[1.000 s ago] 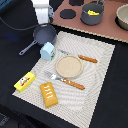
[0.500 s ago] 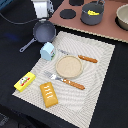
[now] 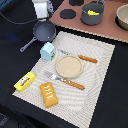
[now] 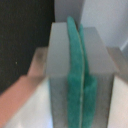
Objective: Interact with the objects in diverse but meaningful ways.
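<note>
Dark desk carrying a pale ribbed cloth placemat, rectangular, set at a slant. Reddish-brown flat board at the far edge, bearing a dark grey pot with yellow contents. Grey round metal-look saucepan with a long handle just off the placemat's far corner, toward the exterior view's left, bowl upward. White robot gripper directly above the saucepan, gripping its far rim; jaws pressed together with only the thin rim between them, as the wrist view shows green ridged pads face to face.

Round tan plate, smooth and shallow, at the placemat's middle. Orange-handled knife beyond it, orange-handled fork on the near side, both just beside the rim. Orange-brown scored bread block, rounded rectangle with pale cuts, at the placemat's near edge. Small pale-blue and white carton, gabled top, upright between saucepan and plate. Yellow red-labelled box, flat and glossy, lying across the placemat's edge toward the exterior view's left.

Progress, judged: saucepan grasped, every other item apparently at rest; the interaction seemingly under way, with the saucepan the present target.
</note>
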